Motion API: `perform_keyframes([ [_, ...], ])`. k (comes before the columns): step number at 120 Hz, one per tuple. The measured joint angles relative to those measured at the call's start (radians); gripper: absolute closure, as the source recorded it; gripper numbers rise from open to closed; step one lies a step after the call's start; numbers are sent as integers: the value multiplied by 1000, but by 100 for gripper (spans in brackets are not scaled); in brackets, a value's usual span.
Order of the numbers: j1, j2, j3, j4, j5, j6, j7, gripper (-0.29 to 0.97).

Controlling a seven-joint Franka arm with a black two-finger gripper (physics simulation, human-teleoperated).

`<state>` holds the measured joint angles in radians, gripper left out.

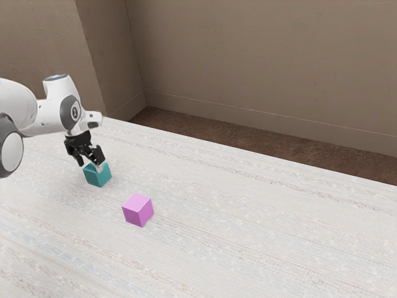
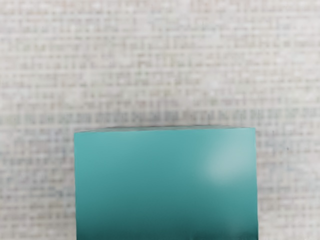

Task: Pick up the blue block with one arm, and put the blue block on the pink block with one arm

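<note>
Blue block (image 1: 97, 175) seems to rest on the tabletop (image 1: 260, 223), our jaws at its top; grip, we cannot tell. Lifting and stacking on pink block (image 1: 138, 210) remain

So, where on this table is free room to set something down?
Free: the wide table stretch from the pink block to the exterior view's right, and the strip nearer the camera. Crowded: around the blue block, right under the hand; the gap between blocks is narrow.
</note>
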<state>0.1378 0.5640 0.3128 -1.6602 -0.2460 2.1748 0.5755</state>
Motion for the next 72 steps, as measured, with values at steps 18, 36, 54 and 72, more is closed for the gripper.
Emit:
perform_keyframes([
  [18,0,8,0,0,1,1,7,4],
  [36,0,11,0,3,1,1,8,11],
  [54,1,20,-1,9,-3,2,2,14],
  [72,1,27,-2,9,-8,1,-10,7],
])
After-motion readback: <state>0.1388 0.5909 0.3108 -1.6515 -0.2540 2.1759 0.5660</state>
